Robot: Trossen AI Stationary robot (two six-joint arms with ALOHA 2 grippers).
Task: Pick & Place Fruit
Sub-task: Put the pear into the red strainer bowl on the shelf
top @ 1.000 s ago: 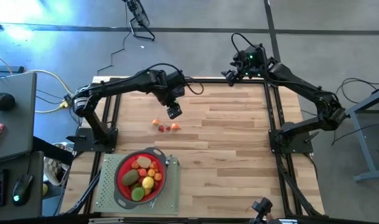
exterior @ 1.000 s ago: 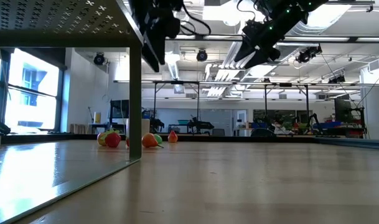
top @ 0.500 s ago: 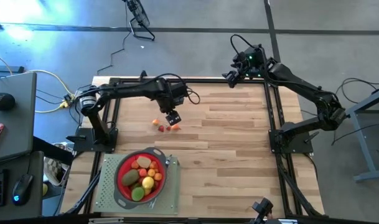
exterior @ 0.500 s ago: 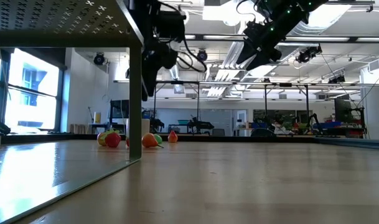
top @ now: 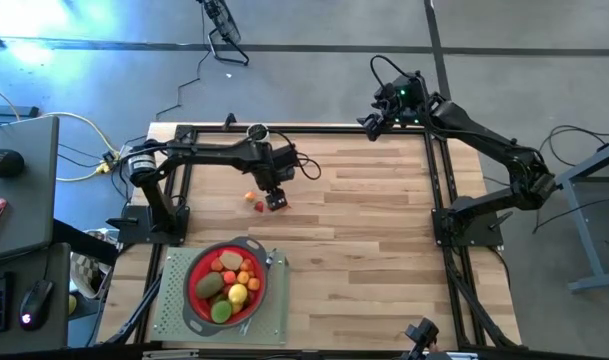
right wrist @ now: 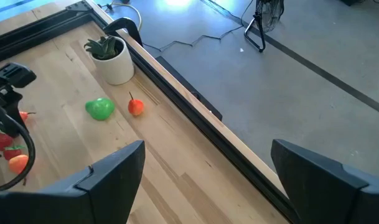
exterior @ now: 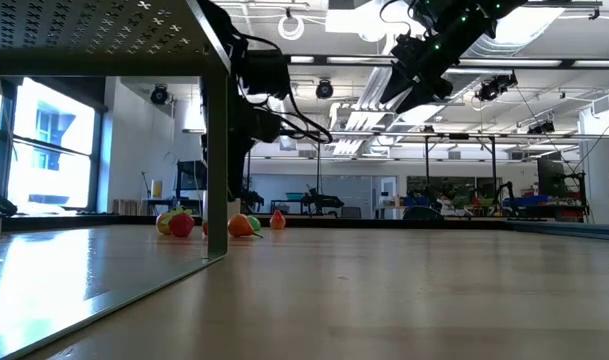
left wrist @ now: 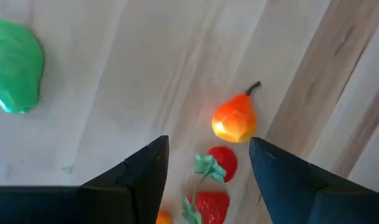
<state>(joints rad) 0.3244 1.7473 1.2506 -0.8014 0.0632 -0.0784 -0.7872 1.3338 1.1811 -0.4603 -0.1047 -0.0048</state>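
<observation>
Overhead, left hand [top: 276, 200] open, low above strawberries [left wrist: 215, 180].

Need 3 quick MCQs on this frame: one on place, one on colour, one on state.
1. The red strainer sits on:
A. a green mat
B. bare wood
C. the floor

2. The fruit just ahead of the left gripper is:
A. blue
B. orange
C. white

3. The right gripper is:
A. shut on a fruit
B. open, empty
C. out of view

Answers:
1 A, the green mat shows under it.
2 B, an orange pear shape with a stem.
3 B, nothing lies between its spread fingers.
</observation>
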